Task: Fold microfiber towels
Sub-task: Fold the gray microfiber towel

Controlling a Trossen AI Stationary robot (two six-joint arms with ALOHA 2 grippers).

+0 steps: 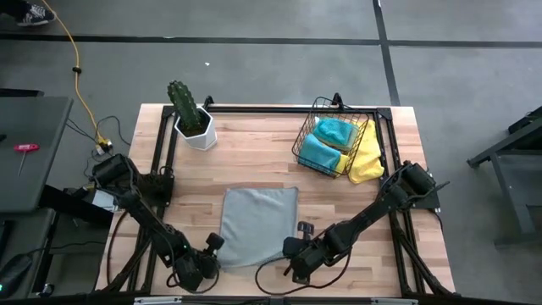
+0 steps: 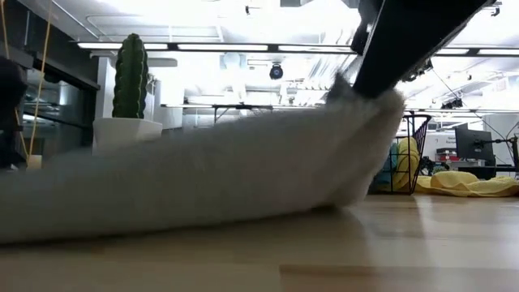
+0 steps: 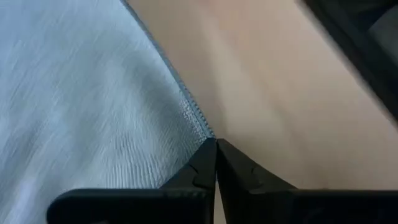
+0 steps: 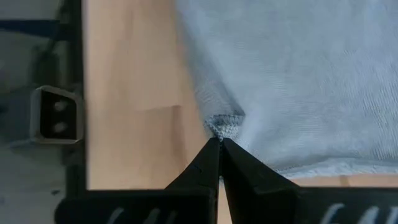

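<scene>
A grey microfiber towel point(image 1: 258, 224) lies spread on the wooden table, near its front edge. My left gripper point(image 1: 213, 252) is shut at the towel's near left corner, and my right gripper point(image 1: 295, 248) is shut on its near right corner. In the low view the towel point(image 2: 203, 174) rises toward the right, up to my right gripper point(image 2: 381, 73). At the far right, two teal towels point(image 1: 326, 144) lie in a black wire basket point(image 1: 306, 140). A yellow towel point(image 1: 368, 161) hangs over the basket's right side onto the table. My left gripper pinches the grey towel's near left corner point(image 3: 204, 129) at its fingertips, slanting down from the near left. The cloth beside it lies flat on the table. My right gripper pinches the near right corner point(image 4: 222, 126), which bunches at the fingertips. It comes slanting down from the near right. That corner point(image 2: 369, 113) is lifted off the table and the rest lies on the wood.
A cactus in a white pot point(image 1: 193, 123) stands at the far left of the table. A black frame point(image 1: 254, 108) runs along the table's far edge and sides. Bare wood point(image 1: 254, 157) lies between the towel and the far frame.
</scene>
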